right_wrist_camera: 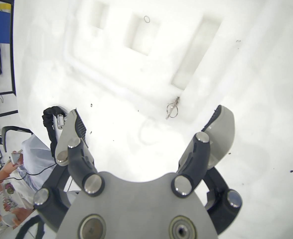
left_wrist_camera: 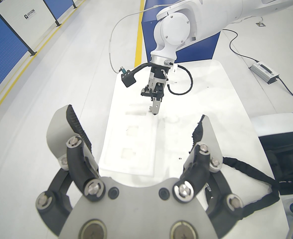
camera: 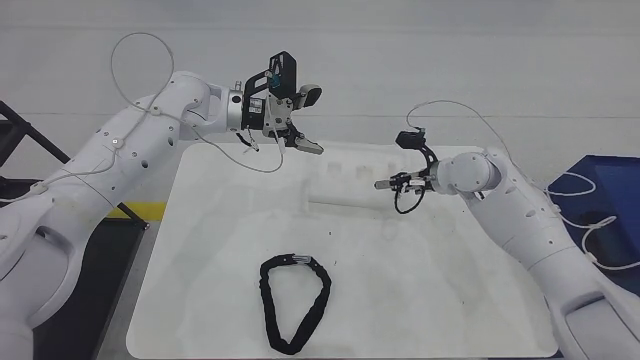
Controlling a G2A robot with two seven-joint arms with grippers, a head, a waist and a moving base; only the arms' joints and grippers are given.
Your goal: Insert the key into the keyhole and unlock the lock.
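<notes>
Nothing done yet: key (right_wrist_camera: 172,108) lying on foam tray (right_wrist_camera: 111,70), ungrasped; chain lock (camera: 293,300) lying well apart on tabletop (camera: 450,290). Right hand (right_wrist_camera: 146,118) hovering above key, wide open, empty. Left hand (left_wrist_camera: 136,123) open, empty too.

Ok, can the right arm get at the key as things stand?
Probably yes. The right gripper hangs open close to the key, which lies flat by the long slot of the foam tray, with nothing over it.

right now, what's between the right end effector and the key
Nothing. In the right wrist view, the stretch from the open right end effector to the key is bare.
</notes>
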